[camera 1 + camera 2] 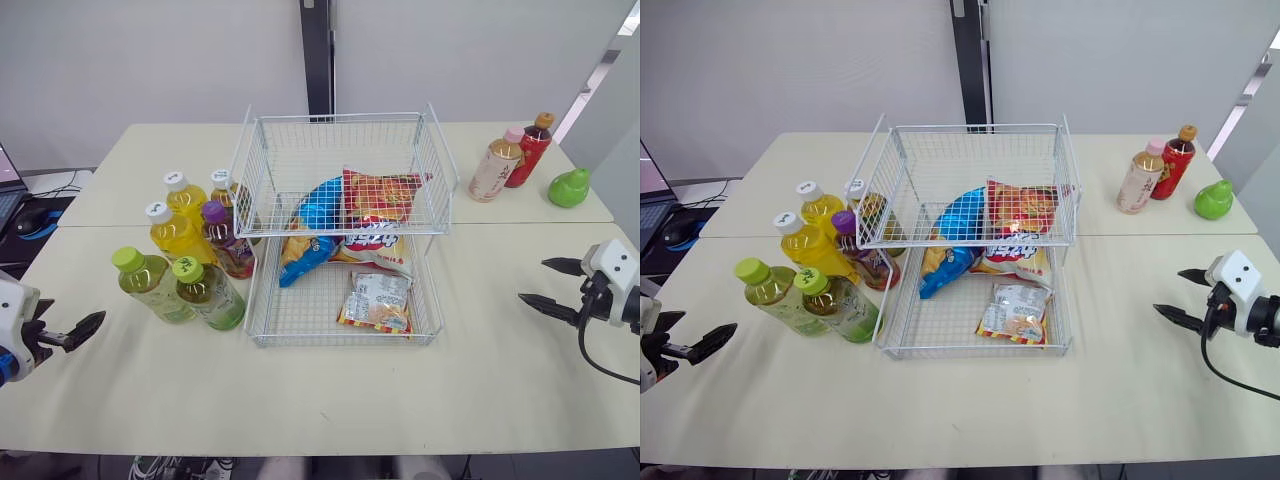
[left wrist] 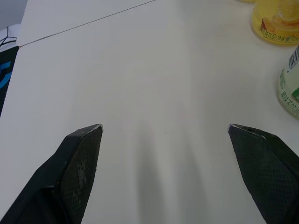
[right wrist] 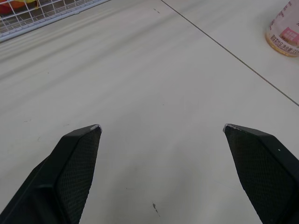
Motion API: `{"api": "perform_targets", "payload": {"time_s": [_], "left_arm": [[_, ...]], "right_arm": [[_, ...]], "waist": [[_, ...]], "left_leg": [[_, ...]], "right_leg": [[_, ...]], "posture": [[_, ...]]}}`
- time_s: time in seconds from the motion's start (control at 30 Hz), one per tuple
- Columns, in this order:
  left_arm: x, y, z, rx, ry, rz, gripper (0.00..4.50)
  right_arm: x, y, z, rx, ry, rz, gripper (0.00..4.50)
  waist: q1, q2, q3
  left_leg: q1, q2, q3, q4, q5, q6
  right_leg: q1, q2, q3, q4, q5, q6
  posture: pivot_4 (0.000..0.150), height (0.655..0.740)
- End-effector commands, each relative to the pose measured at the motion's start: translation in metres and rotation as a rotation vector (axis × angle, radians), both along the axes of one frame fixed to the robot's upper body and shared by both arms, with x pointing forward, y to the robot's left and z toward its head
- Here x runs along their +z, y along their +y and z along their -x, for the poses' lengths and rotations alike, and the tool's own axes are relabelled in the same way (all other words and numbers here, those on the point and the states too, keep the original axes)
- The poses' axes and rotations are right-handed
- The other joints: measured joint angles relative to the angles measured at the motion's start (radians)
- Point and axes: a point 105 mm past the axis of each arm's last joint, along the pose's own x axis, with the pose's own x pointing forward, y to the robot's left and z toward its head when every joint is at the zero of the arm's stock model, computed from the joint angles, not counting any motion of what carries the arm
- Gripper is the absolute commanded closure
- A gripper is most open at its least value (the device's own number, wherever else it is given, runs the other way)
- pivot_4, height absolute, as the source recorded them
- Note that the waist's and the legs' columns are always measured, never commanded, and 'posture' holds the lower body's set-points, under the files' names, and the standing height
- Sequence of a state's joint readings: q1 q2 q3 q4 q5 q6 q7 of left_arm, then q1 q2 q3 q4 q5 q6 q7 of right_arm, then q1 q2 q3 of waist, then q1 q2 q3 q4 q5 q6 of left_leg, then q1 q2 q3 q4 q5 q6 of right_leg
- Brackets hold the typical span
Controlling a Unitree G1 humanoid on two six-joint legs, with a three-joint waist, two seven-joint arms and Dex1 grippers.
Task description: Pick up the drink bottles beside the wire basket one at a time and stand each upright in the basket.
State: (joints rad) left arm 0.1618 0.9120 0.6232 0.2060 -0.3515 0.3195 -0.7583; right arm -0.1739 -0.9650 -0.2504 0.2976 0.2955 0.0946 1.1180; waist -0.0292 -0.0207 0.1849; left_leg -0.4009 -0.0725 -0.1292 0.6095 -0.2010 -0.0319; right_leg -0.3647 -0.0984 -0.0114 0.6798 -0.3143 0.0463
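Bottles (image 1: 190, 260) left of wire basket (image 1: 340, 220), snack bags (image 1: 350, 240) inside

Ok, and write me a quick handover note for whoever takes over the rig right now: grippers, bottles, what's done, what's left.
Left gripper: open, empty, over bare table near the green-capped bottles.
Right gripper: open, empty, over the table to the right of the wire basket.
Bottles: six stand clustered at the basket's left side: two green-capped, three white-capped bottles and one purple-capped bottle. A pink-capped bottle and a red bottle stand at the far right.
Done: nothing; the basket holds snack bags, no bottle.
Left: every bottle, one at a time.
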Motion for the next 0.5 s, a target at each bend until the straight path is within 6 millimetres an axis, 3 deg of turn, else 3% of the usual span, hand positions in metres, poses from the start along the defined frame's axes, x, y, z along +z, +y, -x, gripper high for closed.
{"api": "perform_targets", "payload": {"time_s": [0.03,0.27,0.5], "left_arm": [[0.016,-0.001,-0.002,-0.026,-0.082,0.03,0.04],[0.023,0.019,0.006,0.013,-0.11,0.062,0.04],[0.022,0.024,0.018,0.016,-0.126,0.121,0.04]], "right_arm": [[0.009,0.0,-0.002,-0.009,-0.037,0.001,0.0],[0.014,-0.017,-0.008,-0.104,-0.155,0.054,0.0],[0.019,-0.024,-0.002,-0.132,-0.123,-0.03,0.0]], "waist": [[0.0,0.0,0.0],[-0.001,0.0,0.0],[0.0,0.0,0.0]], "left_leg": [[0.0,0.0,0.0,0.0,0.0,0.0],[0.0,0.0,0.002,-0.001,0.0,0.0],[-0.001,0.001,0.004,-0.001,0.0,0.0]], "right_leg": [[0.0,0.0,0.0,0.0,0.0,0.0],[-0.002,0.0,0.0,0.0,0.0,0.0],[-0.003,0.001,0.001,0.0,0.001,0.001]], "posture": [[0.15,0.74],[0.15,0.74],[0.15,0.74]]}}
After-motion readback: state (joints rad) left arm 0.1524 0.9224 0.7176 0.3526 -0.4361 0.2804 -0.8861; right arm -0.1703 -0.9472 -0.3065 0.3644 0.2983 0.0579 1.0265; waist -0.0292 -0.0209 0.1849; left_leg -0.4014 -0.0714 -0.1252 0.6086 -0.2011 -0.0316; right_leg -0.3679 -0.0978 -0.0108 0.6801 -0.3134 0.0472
